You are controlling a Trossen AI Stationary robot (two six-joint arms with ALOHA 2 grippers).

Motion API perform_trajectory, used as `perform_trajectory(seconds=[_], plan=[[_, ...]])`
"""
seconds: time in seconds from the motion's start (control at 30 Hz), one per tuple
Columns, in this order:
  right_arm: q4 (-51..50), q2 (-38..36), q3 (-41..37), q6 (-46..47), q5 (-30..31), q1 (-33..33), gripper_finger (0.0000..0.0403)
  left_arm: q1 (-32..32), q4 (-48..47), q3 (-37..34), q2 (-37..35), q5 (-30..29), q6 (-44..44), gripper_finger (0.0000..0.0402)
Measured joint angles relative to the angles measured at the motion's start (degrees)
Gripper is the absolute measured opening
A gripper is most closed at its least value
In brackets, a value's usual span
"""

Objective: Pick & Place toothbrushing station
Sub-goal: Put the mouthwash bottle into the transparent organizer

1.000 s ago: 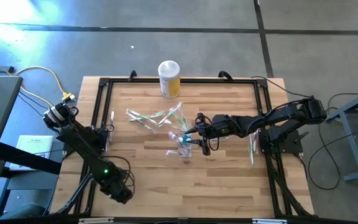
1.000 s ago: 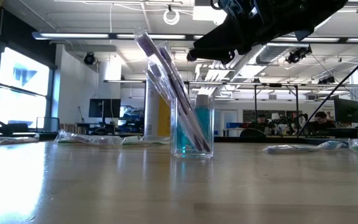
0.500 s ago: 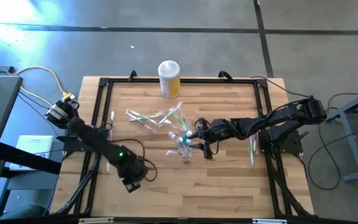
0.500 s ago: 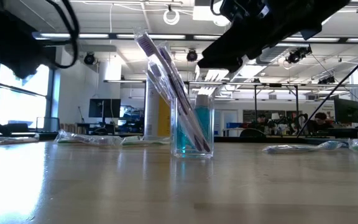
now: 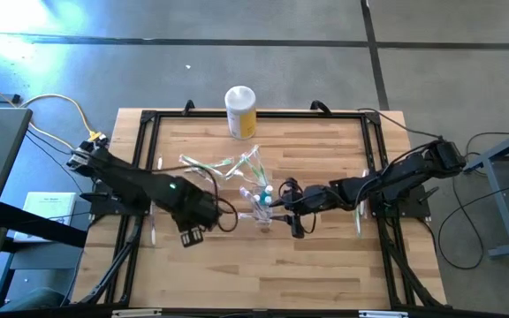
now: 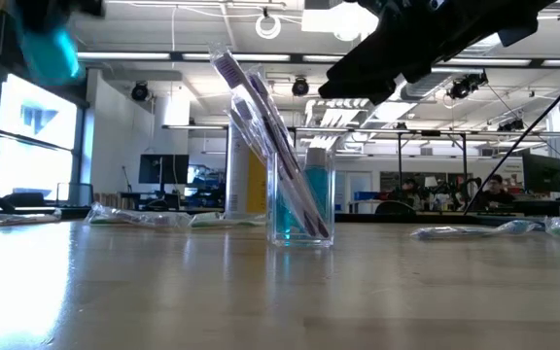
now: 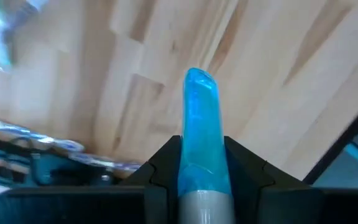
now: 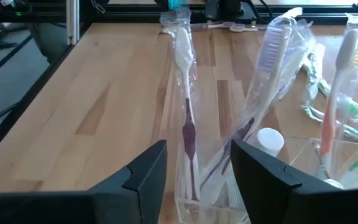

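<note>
High view has my left gripper (image 5: 193, 231) left of the cup (image 5: 262, 212), pinching a blue tube (image 7: 201, 130) tight between its fingers. Right gripper (image 5: 288, 208) sits just right of the cup, jaws parted and gripping nothing. Cup stands mid-table (image 5: 325, 256) with brushes (image 6: 261, 117) leaning in it; more brushes (image 5: 224, 166) lie loose behind.

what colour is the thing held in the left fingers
Translucent blue, with a grey lower part; the object shows best in the left wrist view.
</note>
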Motion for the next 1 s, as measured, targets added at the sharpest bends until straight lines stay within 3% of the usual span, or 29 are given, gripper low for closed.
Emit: perform_trajectory(seconds=[0.1,0.23,0.43,0.7,1.0], plan=[[-0.31,0.0,0.0,0.0,0.06,-0.04,0.017,-0.11,-5.19,9.11,0.0,-4.77,-0.69,0.0081],[-1.21,0.0,0.0,0.7,0.07,-0.02,0.017,2.56,-4.44,18.57,0.33,-7.65,2.48,0.0081],[-4.1,0.0,0.0,5.84,2.75,2.67,0.017,11.16,-4.66,29.07,6.01,-3.78,16.95,0.0081],[-5.43,0.0,0.0,8.01,15.51,9.06,0.017,22.77,-4.45,38.88,17.65,5.59,37.32,0.0081],[-12.07,0.0,0.0,12.8,29.92,15.19,0.017,31.36,-4.42,47.9,31.99,11.4,47.7,0.0081]])
